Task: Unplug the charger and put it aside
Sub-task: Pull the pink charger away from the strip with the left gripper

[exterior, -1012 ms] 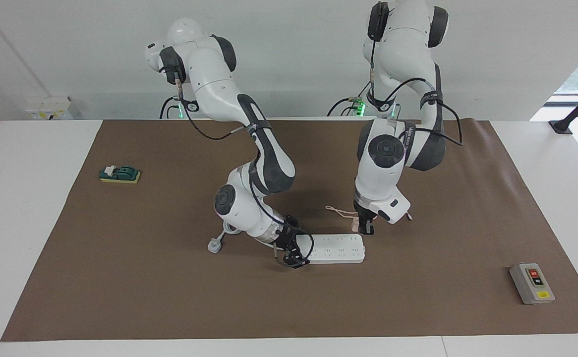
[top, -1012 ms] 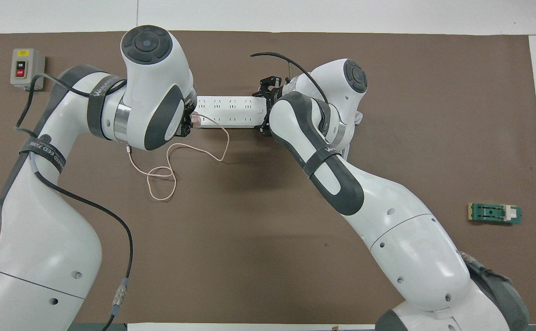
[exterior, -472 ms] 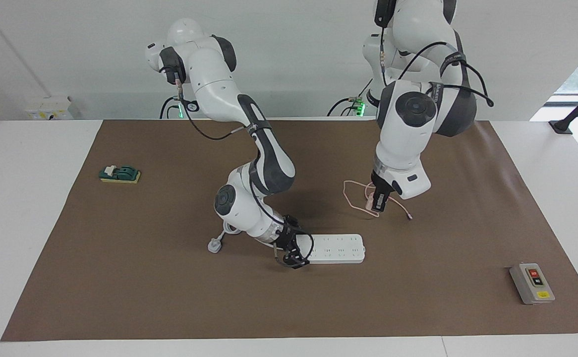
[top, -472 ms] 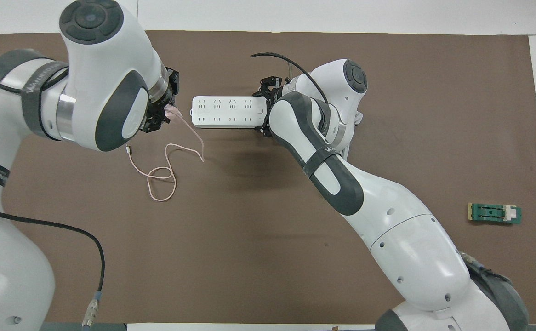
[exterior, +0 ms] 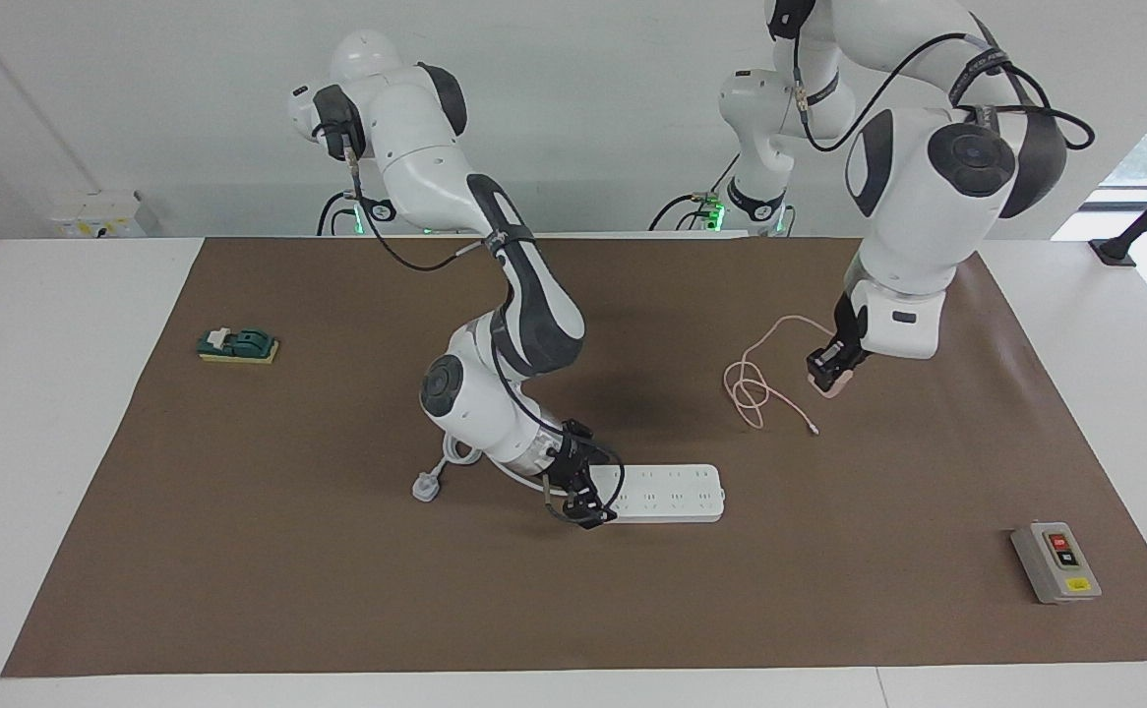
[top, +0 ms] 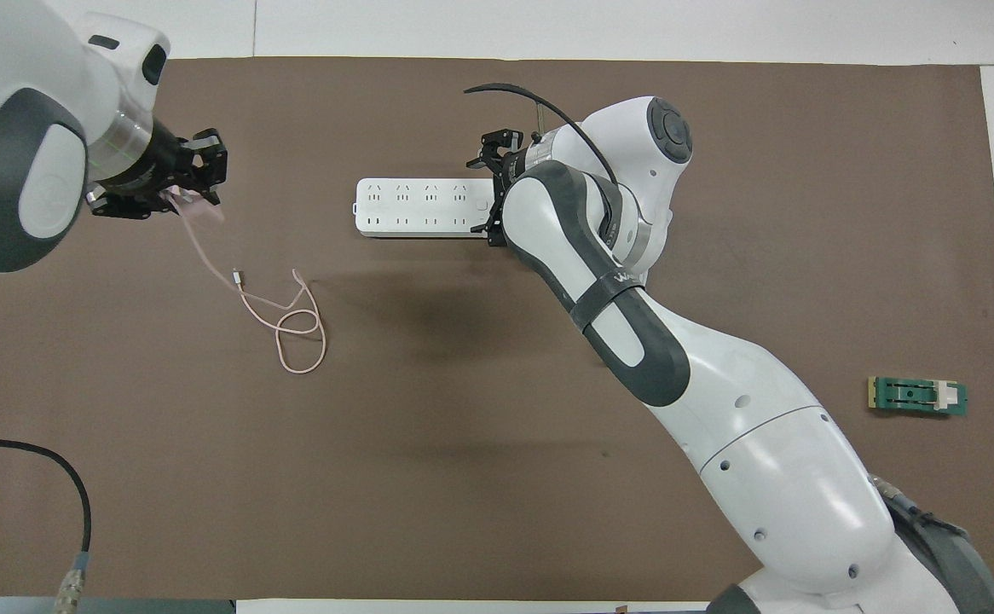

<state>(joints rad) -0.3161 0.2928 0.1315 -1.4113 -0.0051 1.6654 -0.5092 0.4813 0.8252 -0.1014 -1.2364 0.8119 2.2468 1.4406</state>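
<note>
The charger point(exterior: 838, 384) is a small pale-pink cube held in the air over the mat, clear of the power strip. My left gripper point(exterior: 830, 372) point(top: 175, 193) is shut on it. The charger point(top: 191, 200) shows as a pink patch under the fingers in the overhead view. Its thin pink cable point(exterior: 749, 385) point(top: 296, 327) trails down and lies in loops on the mat. The white power strip point(exterior: 674, 492) point(top: 418, 207) lies flat in mid-table. My right gripper point(exterior: 583, 503) point(top: 488, 194) straddles, open, the strip's end toward the right arm's end of the table.
A white three-pin plug point(exterior: 425, 487) on a thick cord lies beside the right arm's wrist. A grey switch box point(exterior: 1056, 561) sits toward the left arm's end. A green block point(exterior: 237, 345) point(top: 917, 396) lies toward the right arm's end. The brown mat point(exterior: 337, 590) covers the table.
My left gripper pulled the charger off the strip, then lifted and carried it toward the left arm's end, dragging the cable along. The right gripper and strip stayed put.
</note>
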